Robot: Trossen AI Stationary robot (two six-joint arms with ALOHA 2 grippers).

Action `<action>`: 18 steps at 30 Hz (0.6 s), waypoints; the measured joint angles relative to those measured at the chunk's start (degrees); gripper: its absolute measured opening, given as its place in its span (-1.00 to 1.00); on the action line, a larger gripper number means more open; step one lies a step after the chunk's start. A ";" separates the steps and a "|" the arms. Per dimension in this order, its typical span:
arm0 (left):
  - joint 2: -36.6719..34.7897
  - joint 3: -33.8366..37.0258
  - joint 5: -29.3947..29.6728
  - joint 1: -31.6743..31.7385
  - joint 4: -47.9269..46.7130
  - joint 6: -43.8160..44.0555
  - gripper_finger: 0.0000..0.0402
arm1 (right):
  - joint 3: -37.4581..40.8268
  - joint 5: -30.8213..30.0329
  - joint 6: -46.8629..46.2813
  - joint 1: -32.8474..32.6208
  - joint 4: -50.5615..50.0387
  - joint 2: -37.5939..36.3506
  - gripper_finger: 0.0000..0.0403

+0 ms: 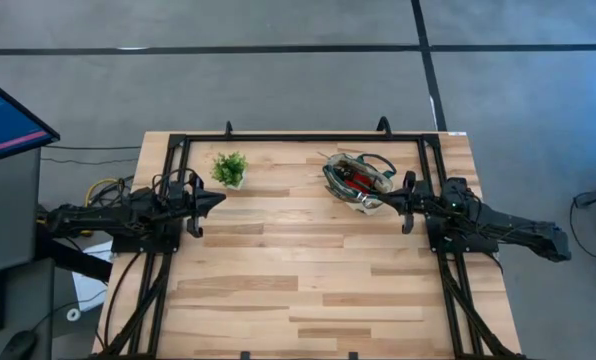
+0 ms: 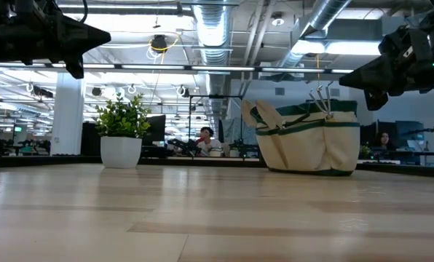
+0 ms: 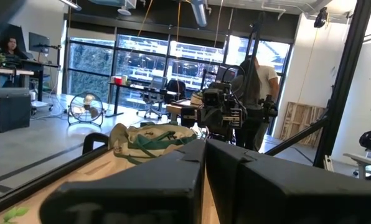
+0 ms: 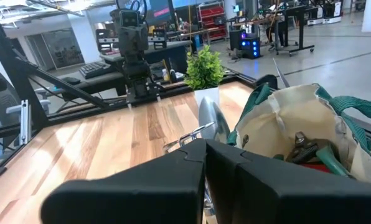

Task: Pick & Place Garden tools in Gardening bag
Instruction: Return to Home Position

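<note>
The cream gardening bag (image 1: 357, 178) with green trim stands on the table at the far right. Garden tools sit inside it: a red piece (image 1: 358, 178), dark shears (image 4: 305, 149), and metal tool heads sticking out of a pocket (image 4: 210, 127). The bag also shows in the low view (image 2: 313, 138) and the left wrist view (image 3: 154, 140). My right gripper (image 1: 380, 200) is shut and empty, raised just right of the bag. My left gripper (image 1: 216, 200) is shut and empty, raised at the table's left.
A small green potted plant (image 1: 229, 168) in a white pot stands at the far left of the table. A black frame (image 1: 308, 137) runs along the table's edges. The wooden top (image 1: 298, 270) between the arms and toward the near edge is bare. A person shows beyond the table (image 3: 260, 93).
</note>
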State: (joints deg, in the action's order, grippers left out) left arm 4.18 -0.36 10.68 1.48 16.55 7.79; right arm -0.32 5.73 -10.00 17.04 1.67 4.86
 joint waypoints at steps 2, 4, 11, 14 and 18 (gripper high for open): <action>0.00 0.00 -0.01 -0.01 -0.02 0.00 -0.99 | 0.00 -0.02 -0.02 0.00 0.00 0.00 -1.00; 0.00 0.00 0.00 0.00 0.00 0.00 -0.99 | 0.00 -0.01 -0.02 0.00 0.00 0.00 -1.00; 0.00 0.00 0.00 -0.01 0.22 0.00 -0.99 | 0.02 0.00 -0.11 0.00 0.00 0.00 -1.00; 0.00 0.00 -0.01 -0.01 0.35 0.00 -0.99 | 0.02 0.00 -0.11 0.00 0.00 0.00 -1.00; 0.00 0.00 -0.02 -0.01 0.39 0.01 -0.99 | 0.02 0.00 -0.11 0.00 0.00 0.00 -1.00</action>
State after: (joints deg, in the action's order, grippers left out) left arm 4.19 -0.36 10.66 1.47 16.94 7.80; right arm -0.30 5.74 -10.11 17.04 1.67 4.86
